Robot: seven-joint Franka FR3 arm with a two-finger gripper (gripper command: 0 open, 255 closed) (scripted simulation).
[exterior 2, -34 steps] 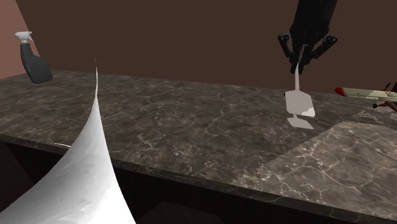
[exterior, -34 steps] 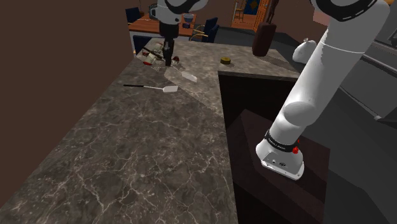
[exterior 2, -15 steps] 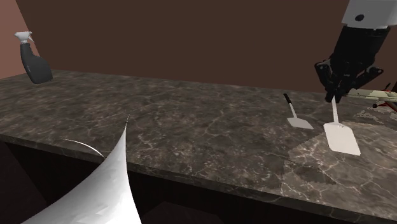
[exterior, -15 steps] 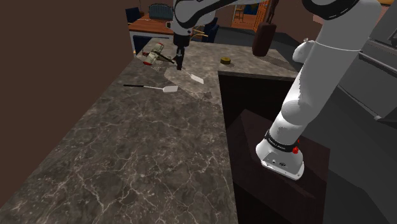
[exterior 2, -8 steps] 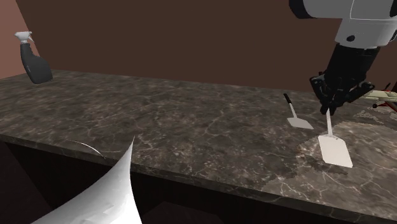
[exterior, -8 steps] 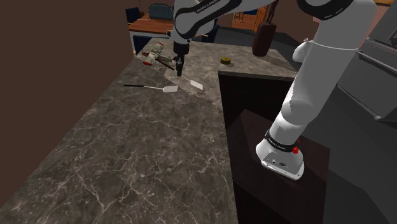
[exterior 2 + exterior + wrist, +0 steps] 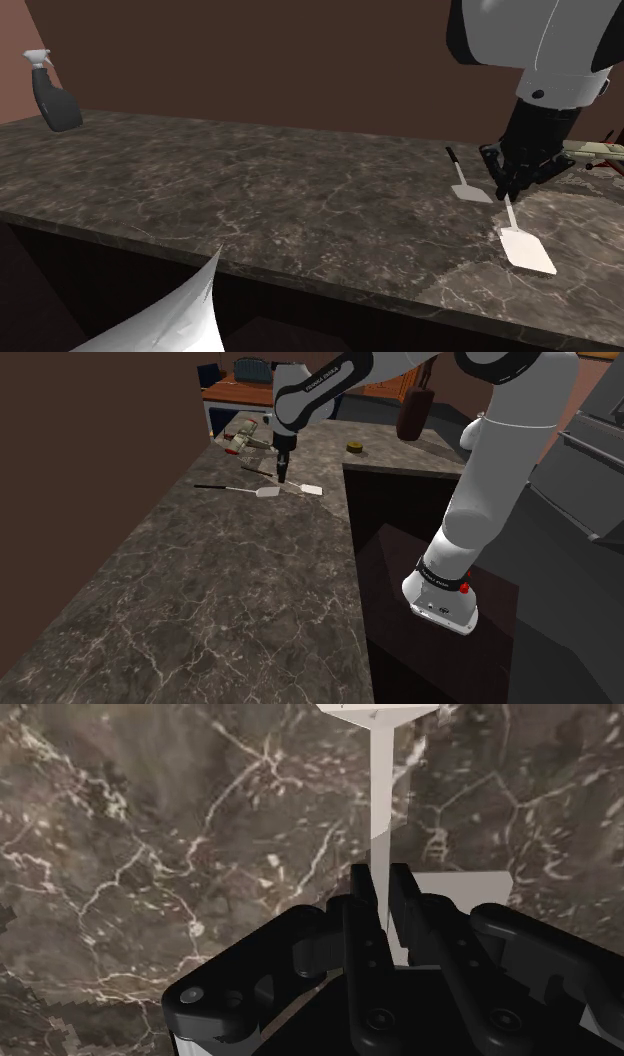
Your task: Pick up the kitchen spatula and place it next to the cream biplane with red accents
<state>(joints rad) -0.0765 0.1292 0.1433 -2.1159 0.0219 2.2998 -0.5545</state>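
My gripper is shut on the thin handle of a white spatula, whose blade slopes down close to the dark marble counter. In the second exterior view the gripper holds the spatula low over the counter's near edge. The wrist view has the fingers clasping the spatula's handle. A second spatula with a black handle lies flat just beside it. The cream biplane with red accents sits behind the gripper, close by.
A dark spray bottle stands at the counter's far end. A small yellowish object rests near the counter's back corner. A dark recess holding my stand borders the counter. A white curved shape covers the second exterior view's lower left.
The gripper has come down and away from the biplane with the spatula still clasped. The blade has sunk from well above the counter to just over its surface beside the second spatula.
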